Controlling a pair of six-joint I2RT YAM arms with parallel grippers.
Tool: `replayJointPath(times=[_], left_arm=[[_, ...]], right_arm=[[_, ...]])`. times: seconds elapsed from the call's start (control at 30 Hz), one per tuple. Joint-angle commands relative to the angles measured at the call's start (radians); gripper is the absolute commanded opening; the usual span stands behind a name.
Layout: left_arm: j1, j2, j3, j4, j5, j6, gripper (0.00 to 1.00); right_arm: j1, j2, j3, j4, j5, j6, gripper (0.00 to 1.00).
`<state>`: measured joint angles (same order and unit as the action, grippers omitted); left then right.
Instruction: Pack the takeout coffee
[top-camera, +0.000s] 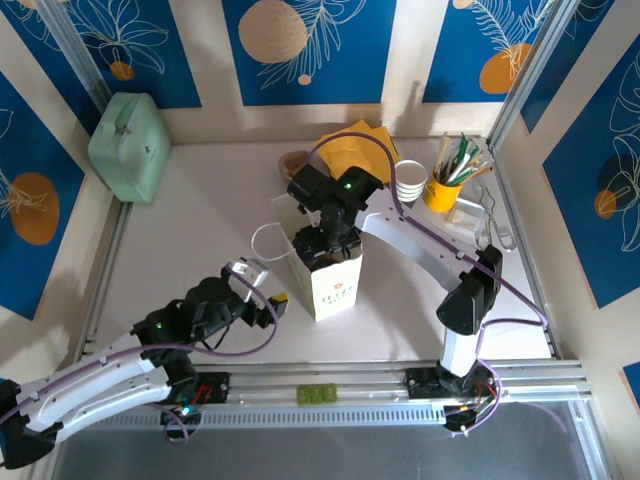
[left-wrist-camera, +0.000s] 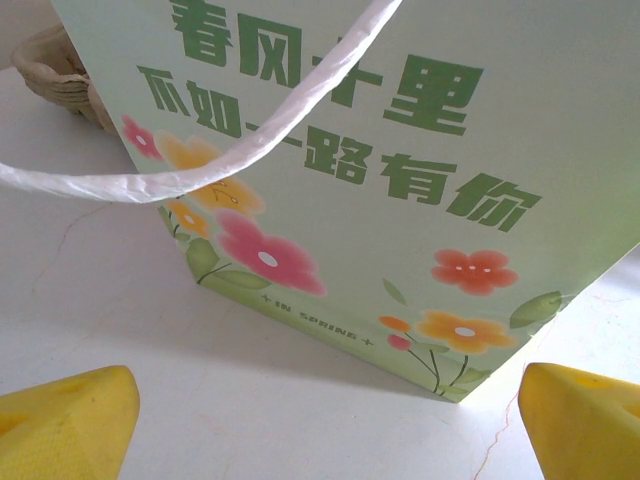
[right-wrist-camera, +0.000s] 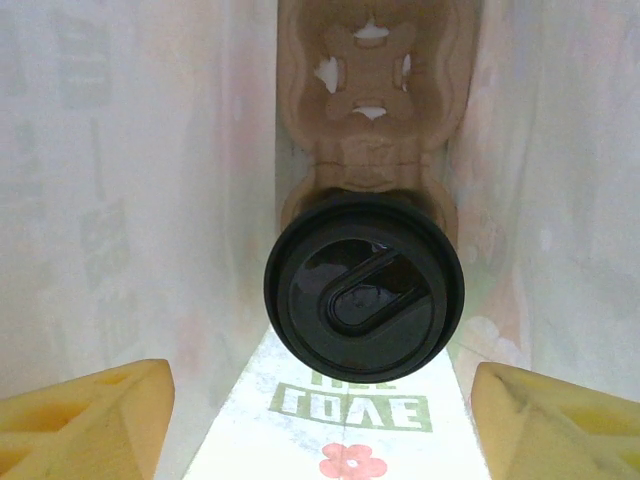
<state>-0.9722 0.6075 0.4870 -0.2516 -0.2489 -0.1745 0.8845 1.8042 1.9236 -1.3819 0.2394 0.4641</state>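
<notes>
R pincer (right-wrist-camera: 320, 415) spread wide, clear of coffee (right-wrist-camera: 363, 300) in bag (right-wrist-camera: 120, 200).

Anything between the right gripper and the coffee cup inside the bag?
Nothing visible. In the right wrist view the coffee cup sits directly ahead of the open right gripper, seated in the cardboard carrier at the bottom of the bag. The bag's walls flank it but don't cross the gap.

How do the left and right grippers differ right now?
Left gripper sits well above the table, outside the paper bag, facing its printed side; right gripper points down into the bag's mouth. Left gripper has nothing between its fingers; right gripper hangs over the takeout coffee, apart from it. Both are open.
</notes>
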Motion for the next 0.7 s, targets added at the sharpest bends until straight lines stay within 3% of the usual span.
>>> replayJointPath(times=[0.0, 0.67], left_arm=[[-0.006, -0.011, 0.035, 0.0, -0.019, 0.0, 0.97], [-0.006, -0.018, 0.045, -0.004, -0.018, -0.003, 0.97]], right_arm=[[0.01, -0.048, 0.042, -0.032, 0.0, 0.009, 0.78], [-0.007, -0.091, 0.247, -0.003, -0.071, -0.048, 0.72]])
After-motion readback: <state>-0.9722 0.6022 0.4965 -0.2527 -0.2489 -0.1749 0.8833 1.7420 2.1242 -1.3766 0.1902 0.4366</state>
